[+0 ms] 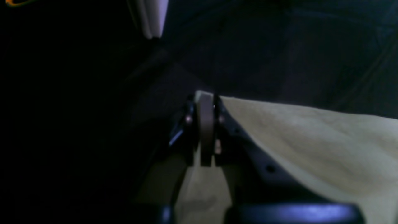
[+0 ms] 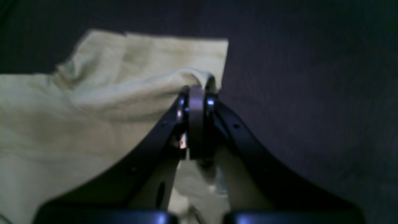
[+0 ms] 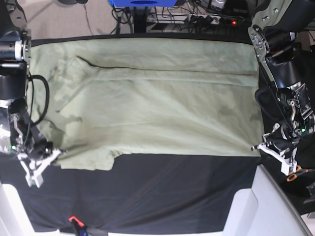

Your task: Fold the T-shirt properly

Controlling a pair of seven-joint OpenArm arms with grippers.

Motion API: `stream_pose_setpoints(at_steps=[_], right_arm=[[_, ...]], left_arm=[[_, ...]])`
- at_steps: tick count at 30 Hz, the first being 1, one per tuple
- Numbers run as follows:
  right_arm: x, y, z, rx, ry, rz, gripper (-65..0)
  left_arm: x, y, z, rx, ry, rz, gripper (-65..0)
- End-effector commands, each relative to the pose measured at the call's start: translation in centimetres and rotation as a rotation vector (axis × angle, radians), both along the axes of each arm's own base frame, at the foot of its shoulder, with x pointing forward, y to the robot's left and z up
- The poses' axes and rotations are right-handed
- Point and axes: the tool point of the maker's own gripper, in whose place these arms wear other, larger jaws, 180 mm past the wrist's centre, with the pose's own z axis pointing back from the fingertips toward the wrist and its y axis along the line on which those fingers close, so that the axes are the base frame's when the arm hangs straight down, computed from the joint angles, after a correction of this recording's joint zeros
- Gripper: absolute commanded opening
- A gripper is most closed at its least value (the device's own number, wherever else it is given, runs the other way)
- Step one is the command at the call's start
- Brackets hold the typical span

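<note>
The pale sage-green T-shirt point(image 3: 157, 108) lies spread wide across the black table cloth point(image 3: 172, 191), wrinkled, with a long fold line near its far edge. My left gripper point(image 3: 256, 147) is at the shirt's near corner on the right of the base view. In the left wrist view it point(image 1: 205, 102) is shut on a pinch of the fabric point(image 1: 311, 140). My right gripper point(image 3: 55, 153) is at the near corner on the left of the base view. Up close it point(image 2: 197, 90) is shut on a bunched edge of the shirt point(image 2: 77, 109).
White table parts point(image 3: 246, 211) rise at the front corners. Cables and a power strip point(image 3: 206, 19) lie behind the table. A small red-tipped object point(image 3: 74, 220) sits at the front edge. A white edge point(image 1: 152, 18) shows in the left wrist view.
</note>
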Motion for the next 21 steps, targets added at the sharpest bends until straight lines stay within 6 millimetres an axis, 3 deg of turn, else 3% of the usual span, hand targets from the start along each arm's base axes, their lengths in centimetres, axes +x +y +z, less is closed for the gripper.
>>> stream_pose_setpoints(at_steps=[1,8,13,21], right_arm=[[1.7,-1.3,2.1,-0.007,-0.070,-0.020,-64.8],[0.5,-3.4,0.9,-0.034,-0.018,-0.039,-64.8],[0.4,-3.1,0.9,-0.033,-0.021,-0.007,-64.8],[0.7,-1.9,1.2,-0.013,-0.033,0.039,-64.8]], left_arm=[[1.0,0.9,2.0,0.020,-0.061,0.013,-65.0],[0.8,0.9,1.7,0.019,-0.055,0.011,-65.0],[0.4,0.9,1.3,0.014,-0.047,0.014,-65.0],[-0.4,1.2,2.7,0.065,-0.085,0.005,-65.0]])
